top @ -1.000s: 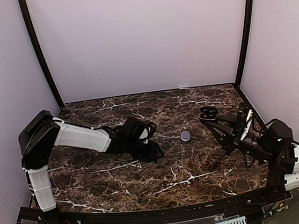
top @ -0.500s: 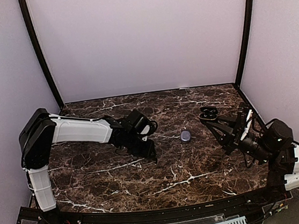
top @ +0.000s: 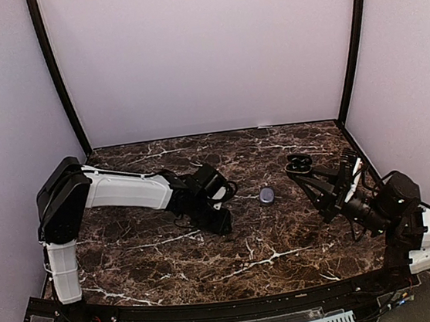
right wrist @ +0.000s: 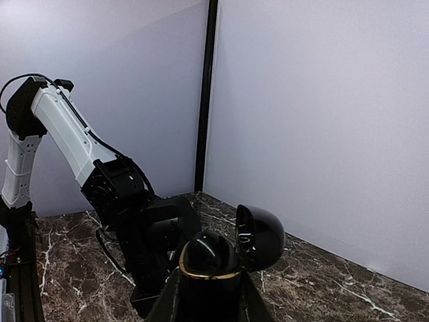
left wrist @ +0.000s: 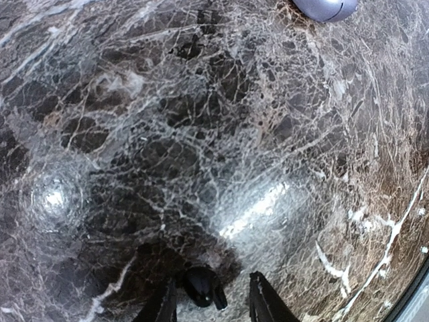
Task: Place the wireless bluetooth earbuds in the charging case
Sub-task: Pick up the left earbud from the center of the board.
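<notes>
Low in the left wrist view, the dark bud (left wrist: 201, 288) lies on the worktop (top: 286, 238) between the two fingers (left wrist: 263, 303) of the left hand (top: 220, 222). Its rounded body sits nearer the finger on the left of that view, and a short stub points down and to the right, so its long axis runs roughly across the gap. A clear space shows on the stub side. The left hand stands part open astride the bud, and neither finger visibly presses on it.

The top view does not show this bud at all, because the hand covers it. That view shows the purple case (top: 266, 195) lying alone near mid-worktop, between the two hands and touching neither. It is too small there to tell which way it points. The left wrist view catches only its lower edge at the top of the frame.

The right hand (top: 310, 175) is closed on the black case (right wrist: 206, 258) and holds it above the worktop on the right. Its own camera shows the case upright, with a gold rim around the mouth and the lid (right wrist: 260, 236) swung open to the right. The left arm (right wrist: 67, 134) stretches out behind it. From above, the case is only a small dark shape at the fingertips.
</notes>
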Motion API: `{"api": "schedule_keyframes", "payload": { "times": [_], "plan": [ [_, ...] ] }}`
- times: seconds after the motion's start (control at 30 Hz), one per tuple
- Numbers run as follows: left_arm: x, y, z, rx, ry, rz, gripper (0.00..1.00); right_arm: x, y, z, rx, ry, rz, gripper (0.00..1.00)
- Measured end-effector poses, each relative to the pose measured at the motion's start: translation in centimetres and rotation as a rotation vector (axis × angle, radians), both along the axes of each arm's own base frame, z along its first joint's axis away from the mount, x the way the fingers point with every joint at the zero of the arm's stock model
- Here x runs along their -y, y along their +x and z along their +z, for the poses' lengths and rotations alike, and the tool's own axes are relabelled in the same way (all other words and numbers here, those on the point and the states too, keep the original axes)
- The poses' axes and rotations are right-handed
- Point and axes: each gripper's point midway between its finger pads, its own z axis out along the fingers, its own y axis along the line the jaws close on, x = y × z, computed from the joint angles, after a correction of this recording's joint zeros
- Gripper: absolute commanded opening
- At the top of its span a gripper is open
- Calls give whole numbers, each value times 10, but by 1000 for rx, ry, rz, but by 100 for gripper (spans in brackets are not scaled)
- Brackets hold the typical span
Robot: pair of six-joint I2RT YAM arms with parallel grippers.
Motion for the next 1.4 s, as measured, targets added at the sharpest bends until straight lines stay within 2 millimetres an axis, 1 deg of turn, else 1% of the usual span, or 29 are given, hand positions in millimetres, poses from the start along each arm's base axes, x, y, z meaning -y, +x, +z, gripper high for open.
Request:
{"api": "schedule_keyframes", "payload": {
  "times": [0.2,0.47,0.93,1.07,1.17,1.23,1.33,1.4],
  "plan": [
    [5,0,0,10,9,-13,32,0,0,0,2,-3,-1,0],
    [8,1,-1,39,45,-33,25,-1,0,-1,1,-6,-1,0],
    [2,3,-4,54,88,-31,13,-1,0,-2,0,-8,-1,0],
    [5,6,2,71,65,-27,9,-1,1,-3,-3,-13,-1,0],
    [5,7,21,107,16,-19,7,-2,1,-4,-5,-17,0,0],
    [5,7,47,149,-42,-11,6,-3,1,-5,-4,-23,3,0],
    [7,8,100,249,-186,-6,6,-5,0,-7,-1,-32,13,0],
    [5,4,147,335,-314,-14,7,-8,-2,-9,5,-43,28,0]
  ]
}}
